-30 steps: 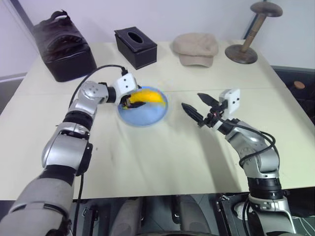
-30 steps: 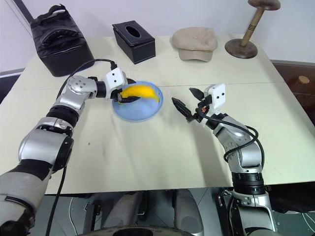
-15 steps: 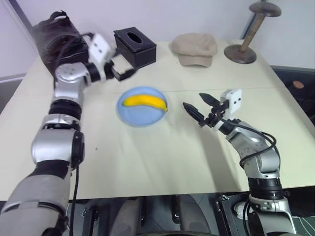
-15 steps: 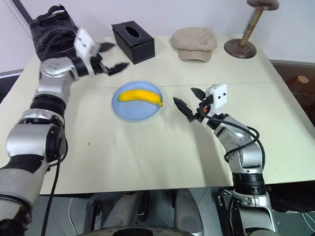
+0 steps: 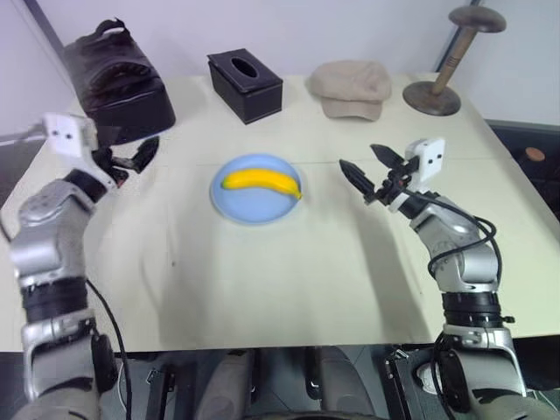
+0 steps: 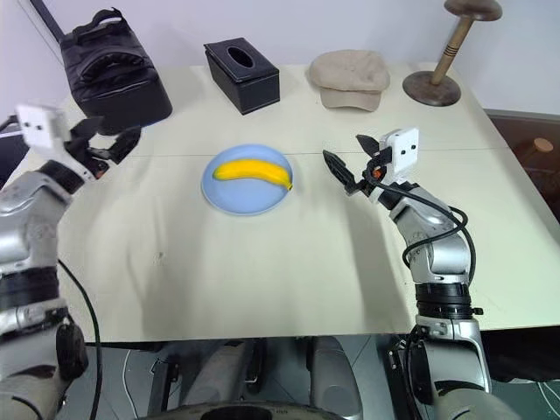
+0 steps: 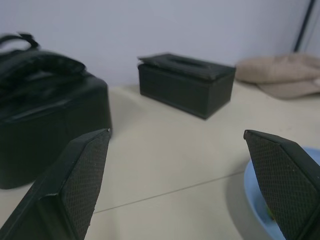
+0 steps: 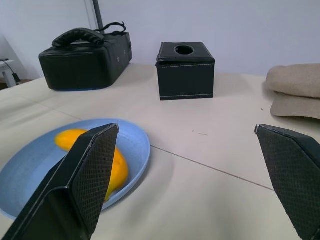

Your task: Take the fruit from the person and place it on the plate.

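Banana [image 5: 261, 181] lies on blue plate [image 5: 236, 206], mid worktop [image 5: 280, 280]. Left hand [image 5: 125, 157] spread, empty, near black bag [image 5: 118, 83]. Right hand [image 5: 369, 173] spread, empty, just beside plate. Behind plate: black tissue box [image 5: 245, 84], tan cap [image 5: 352, 86], wooden stand [image 5: 442, 74]. Nothing blocks plate.

Cream table [image 5: 289, 289] against plain pale wall [image 5: 289, 26]; dark floor [image 5: 538, 140] at right.

Smooth banana [image 5: 261, 181], matt plate [image 5: 236, 206], cloth cap [image 5: 352, 86].
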